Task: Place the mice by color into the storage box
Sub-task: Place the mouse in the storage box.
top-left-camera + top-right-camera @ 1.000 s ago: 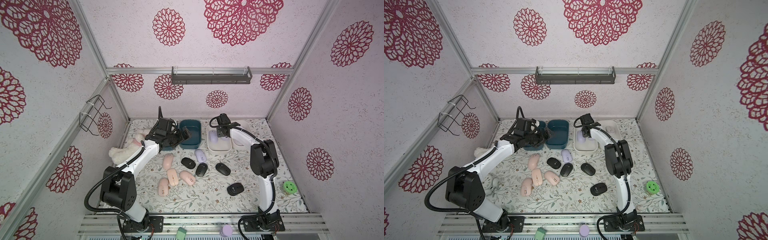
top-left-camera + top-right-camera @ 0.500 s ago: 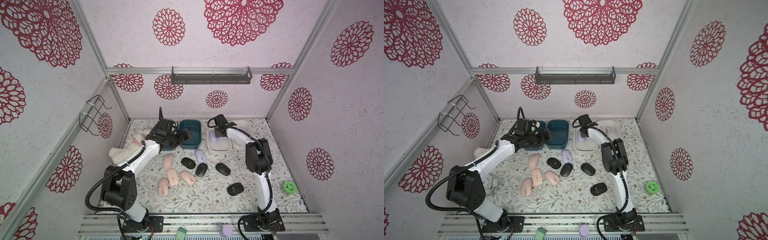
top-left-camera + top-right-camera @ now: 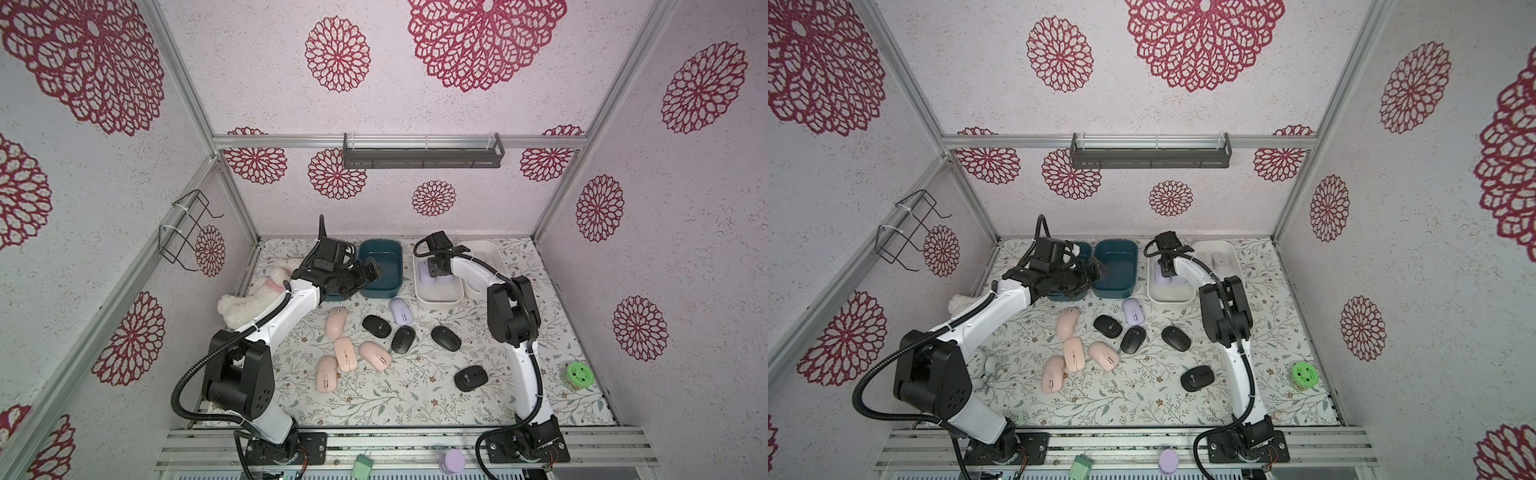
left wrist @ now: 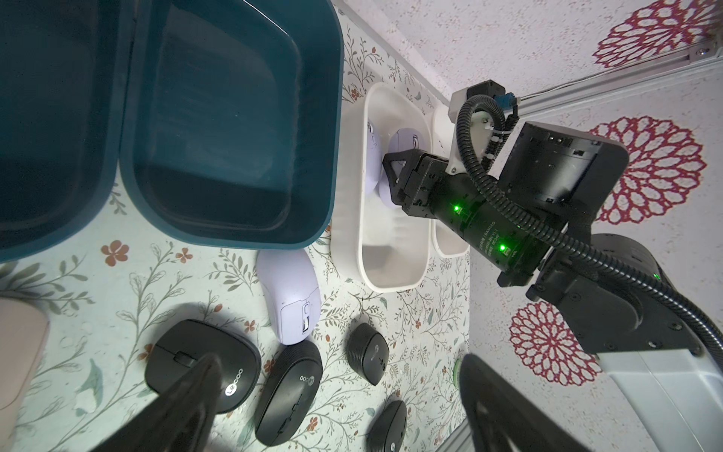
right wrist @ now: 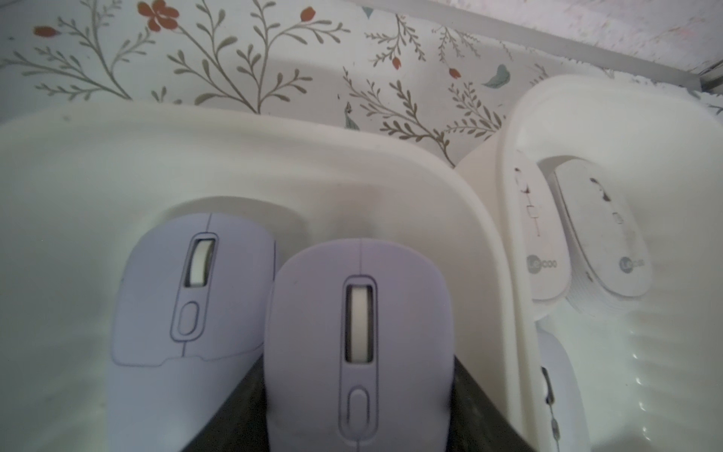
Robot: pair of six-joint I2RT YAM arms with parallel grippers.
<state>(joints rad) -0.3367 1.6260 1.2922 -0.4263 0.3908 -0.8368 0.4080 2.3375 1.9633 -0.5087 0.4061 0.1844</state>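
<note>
White bin (image 3: 439,300): right gripper (image 3: 435,271) clamped on lavender mouse (image 5: 360,332), second lavender mouse (image 5: 187,297) alongside. Neighbouring bin (image 5: 587,109) beside it: white mice (image 5: 604,235). Left gripper (image 3: 368,272), jaws apart, at teal bins (image 3: 388,291) beside white bin; peach mice (image 3: 345,353), black mice (image 3: 376,326) loose in front.

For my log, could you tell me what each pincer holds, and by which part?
Right pincer: smooth lavender oval mouse, gripped by both sides near its rear. Left pincer: open, empty.

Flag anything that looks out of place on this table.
A fluffy white plush toy lies beside the left arm, and a green-lidded jar stands near the opposite edge of the mat: neither is a mouse nor a bin. Nothing looks spilled or damaged.
</note>
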